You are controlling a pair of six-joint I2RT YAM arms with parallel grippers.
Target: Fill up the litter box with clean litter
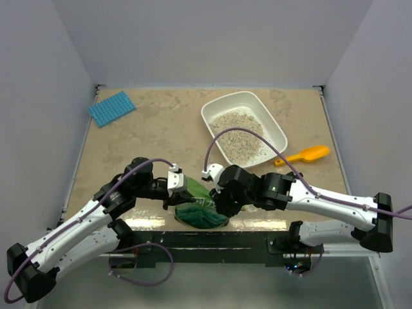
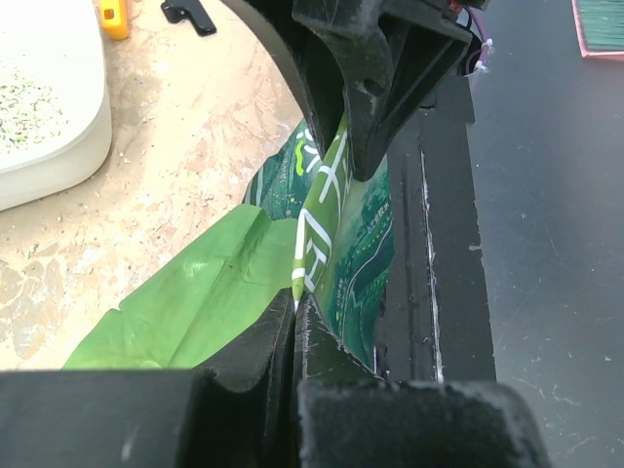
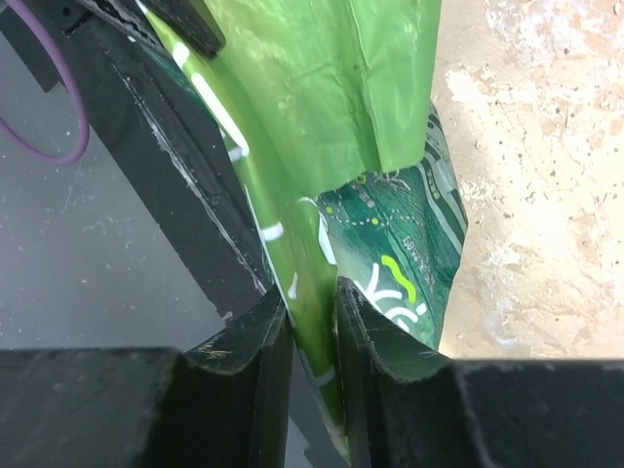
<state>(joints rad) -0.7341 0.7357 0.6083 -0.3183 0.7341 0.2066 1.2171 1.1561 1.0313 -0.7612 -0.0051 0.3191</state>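
At the near edge of the table (image 1: 161, 129), the left end effector grips a green bag (image 1: 201, 215) and the right is closing on it.
The left end effector (image 2: 295, 327) is pinched tight on the bag's folded edge; the right end effector (image 3: 314, 312) is closing on another fold; the litter box (image 1: 278, 132) sits just right of centre, well apart, holding a spread of litter (image 1: 239, 135); an orange scoop (image 1: 308, 154) lies just beside it; a blue mat (image 1: 111, 108) lies far left.

1. We see the bag (image 3: 322, 107) as glossy, creased green plastic film.
2. We see the litter box (image 1: 275, 123) as smooth white plastic, its litter (image 1: 239, 134) loose and grainy.
3. We find the tabletop (image 1: 154, 138) glossy, stone-patterned.
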